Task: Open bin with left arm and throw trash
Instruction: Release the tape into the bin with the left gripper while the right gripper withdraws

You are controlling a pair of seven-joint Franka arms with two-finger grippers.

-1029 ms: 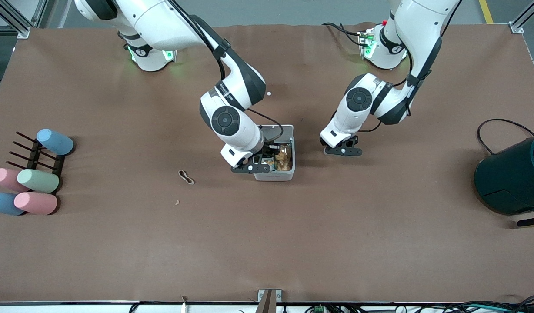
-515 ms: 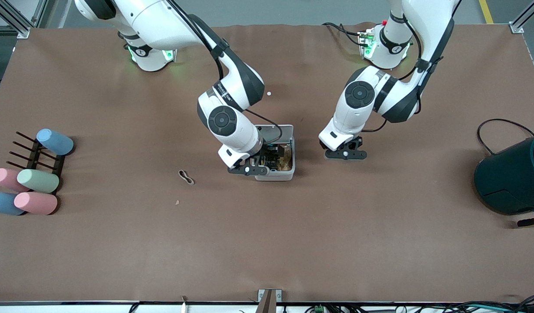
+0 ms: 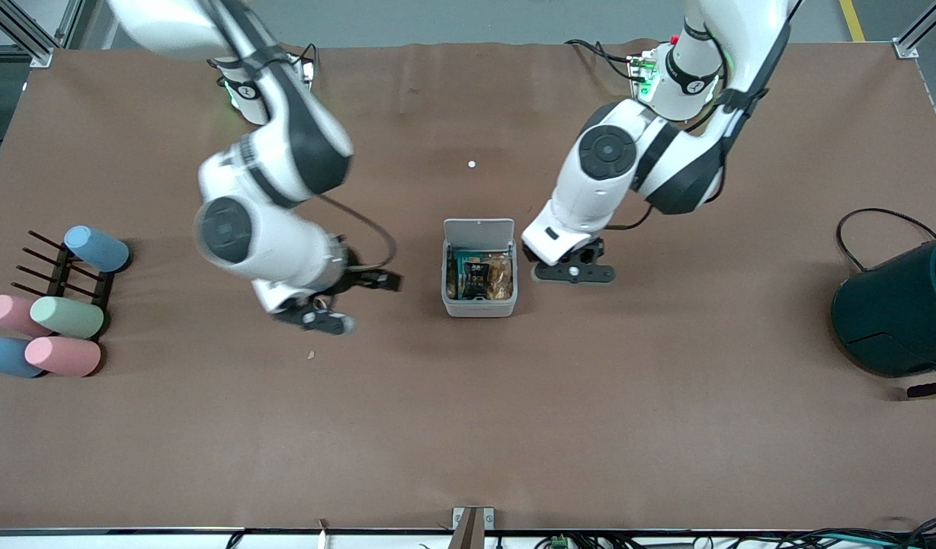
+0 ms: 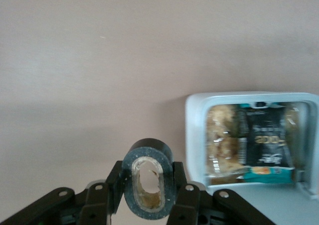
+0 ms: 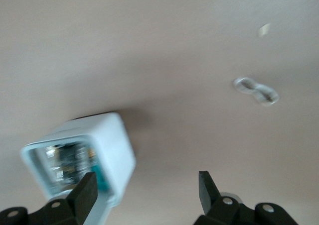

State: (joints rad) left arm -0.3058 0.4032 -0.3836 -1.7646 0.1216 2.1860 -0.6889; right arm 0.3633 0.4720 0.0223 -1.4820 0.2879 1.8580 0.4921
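The bin (image 3: 479, 306) stands mid-table with its lid (image 3: 479, 229) raised. A crumpled black wrapper (image 3: 473, 276) lies inside on tan scraps. My left gripper (image 3: 573, 271) hangs beside the bin, toward the left arm's end. In the left wrist view it (image 4: 148, 180) is shut on the black tape roll (image 4: 149, 146), with the bin (image 4: 197, 135) and wrapper (image 4: 266, 140) close by. My right gripper (image 3: 319, 319) is open and empty, high over the table toward the right arm's end. In its wrist view (image 5: 147, 182) the beige rubber band (image 5: 255, 90) lies flat and the bin (image 5: 117, 145) shows.
Pastel cups (image 3: 64, 316) lie on a black rack (image 3: 60, 267) at the right arm's end. A dark teal drum (image 3: 895, 313) with a cable stands at the left arm's end. A small scrap (image 3: 310, 354) and a white speck (image 3: 472, 163) lie on the brown cloth.
My right arm has swung from over the bin toward the rubber band, hiding it in the front view. The wrapper now shows inside the bin. My left gripper has moved closer to the bin.
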